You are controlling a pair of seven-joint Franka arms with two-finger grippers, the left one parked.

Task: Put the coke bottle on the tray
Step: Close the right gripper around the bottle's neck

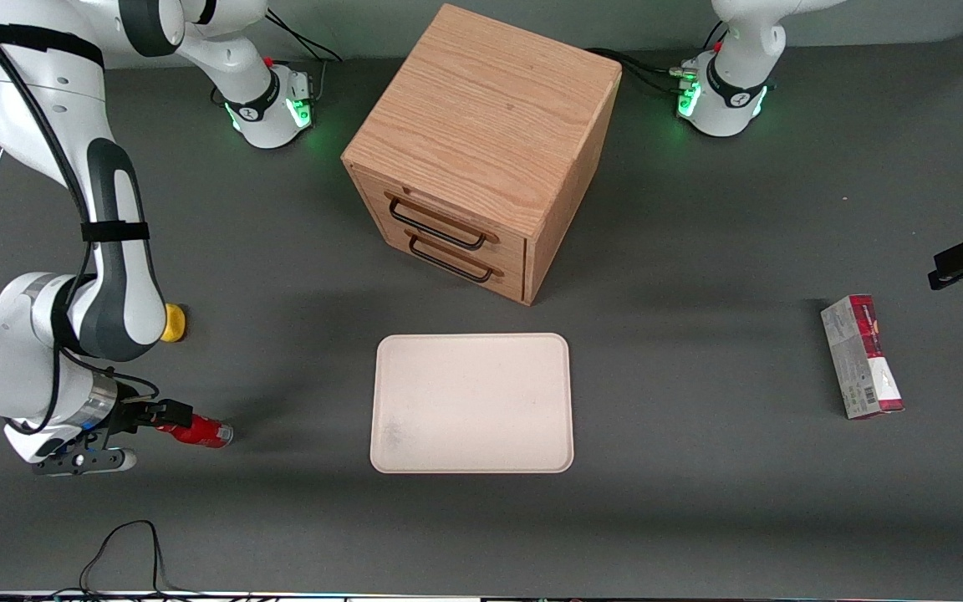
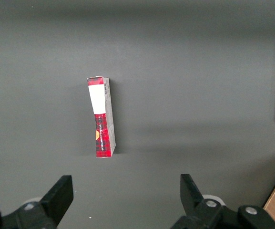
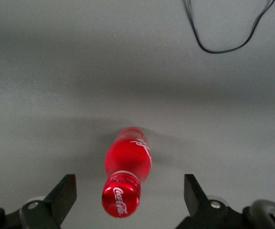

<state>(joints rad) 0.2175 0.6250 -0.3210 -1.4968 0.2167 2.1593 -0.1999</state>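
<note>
The coke bottle (image 1: 200, 431) is small and all red, and stands upright on the dark table toward the working arm's end. Its cap points at my gripper (image 1: 151, 436). In the right wrist view the bottle (image 3: 127, 167) shows cap-first between the gripper's (image 3: 129, 191) two black fingers. They stand wide apart on either side of the cap end without touching it. The gripper is open and holds nothing. The cream-white tray (image 1: 471, 403) lies flat in the middle of the table, in front of the cabinet, with nothing on it.
A wooden two-drawer cabinet (image 1: 481, 150) stands farther from the camera than the tray. A yellow lump (image 1: 172, 323) sits by the working arm. A red-and-grey carton (image 1: 862, 357) lies toward the parked arm's end (image 2: 102, 117). A black cable (image 1: 126, 543) loops near the front edge.
</note>
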